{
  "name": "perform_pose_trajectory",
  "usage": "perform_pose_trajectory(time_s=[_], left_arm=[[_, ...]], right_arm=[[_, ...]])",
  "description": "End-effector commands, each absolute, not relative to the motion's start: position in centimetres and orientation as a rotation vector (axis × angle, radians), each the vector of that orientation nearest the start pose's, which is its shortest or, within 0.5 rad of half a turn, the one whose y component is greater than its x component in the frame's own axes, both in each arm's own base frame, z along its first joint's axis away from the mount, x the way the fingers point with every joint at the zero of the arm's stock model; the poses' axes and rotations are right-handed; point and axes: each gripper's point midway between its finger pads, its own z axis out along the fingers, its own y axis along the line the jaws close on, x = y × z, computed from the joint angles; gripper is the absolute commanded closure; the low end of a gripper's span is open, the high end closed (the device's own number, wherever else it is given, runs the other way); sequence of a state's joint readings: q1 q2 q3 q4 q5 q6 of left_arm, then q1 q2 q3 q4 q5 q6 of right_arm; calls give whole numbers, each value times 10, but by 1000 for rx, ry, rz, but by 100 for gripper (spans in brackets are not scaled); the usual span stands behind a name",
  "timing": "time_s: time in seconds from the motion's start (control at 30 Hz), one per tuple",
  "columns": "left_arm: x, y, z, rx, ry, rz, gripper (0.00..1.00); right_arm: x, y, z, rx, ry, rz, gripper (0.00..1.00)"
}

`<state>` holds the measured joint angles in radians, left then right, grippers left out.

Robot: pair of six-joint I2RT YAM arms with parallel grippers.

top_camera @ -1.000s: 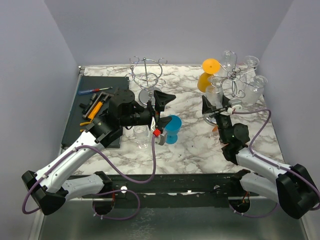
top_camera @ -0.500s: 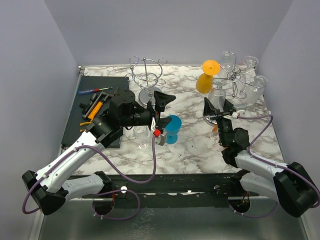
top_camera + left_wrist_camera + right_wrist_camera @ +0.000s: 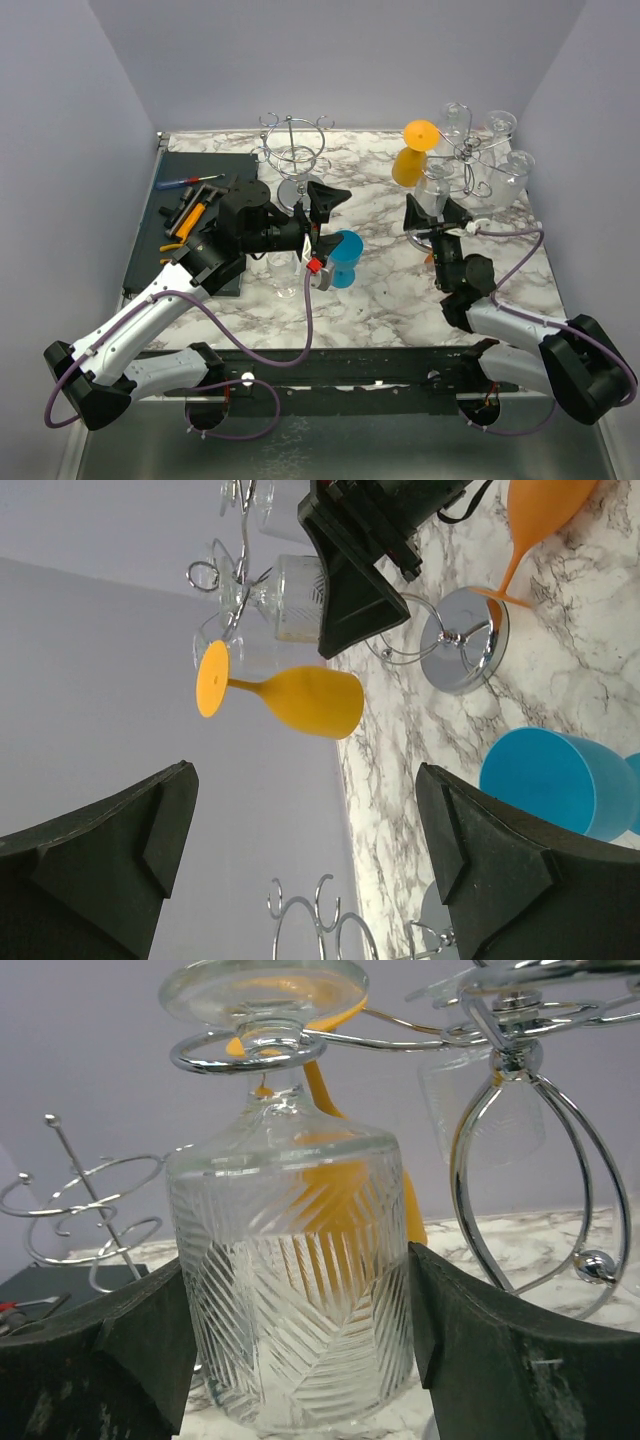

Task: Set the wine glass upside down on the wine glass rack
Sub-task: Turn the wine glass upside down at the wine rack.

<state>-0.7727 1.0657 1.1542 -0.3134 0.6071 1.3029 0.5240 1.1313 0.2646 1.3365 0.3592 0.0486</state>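
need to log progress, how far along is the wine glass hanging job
Done: the ribbed clear glass hangs upside down, stem through a rack ring. In hand: the right claw flanks its bowl; grip or release unclear. To do: back that claw away. The left claw is open, empty, beside the blue glass.

Wide left pincer (image 3: 322,235), narrower right pincer (image 3: 433,222), both outstretched.
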Motion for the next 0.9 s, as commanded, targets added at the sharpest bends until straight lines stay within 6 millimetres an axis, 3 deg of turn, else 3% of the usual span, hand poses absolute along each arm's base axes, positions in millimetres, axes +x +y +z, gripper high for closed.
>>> perform_pose_trajectory(time_s=[0.0,0.23,0.53,0.73,0.87], left_arm=[[214,-301,365,1674,487,-133,1],[214,-301,366,1672,486,-135,1],[216,-300,367,1656,530,-158,1],[227,-302,369,1557,748,-268,1],[232,-302,369,1513,826,-303,1]], right_arm=[[330,117,276,89,1169,304,16],[324,115,278,65,1207,293,0],[300,119,277,65,1380,399,0],[274,140,270,-61,1676,494,0],[261,150,293,-140,1787,532,0]])
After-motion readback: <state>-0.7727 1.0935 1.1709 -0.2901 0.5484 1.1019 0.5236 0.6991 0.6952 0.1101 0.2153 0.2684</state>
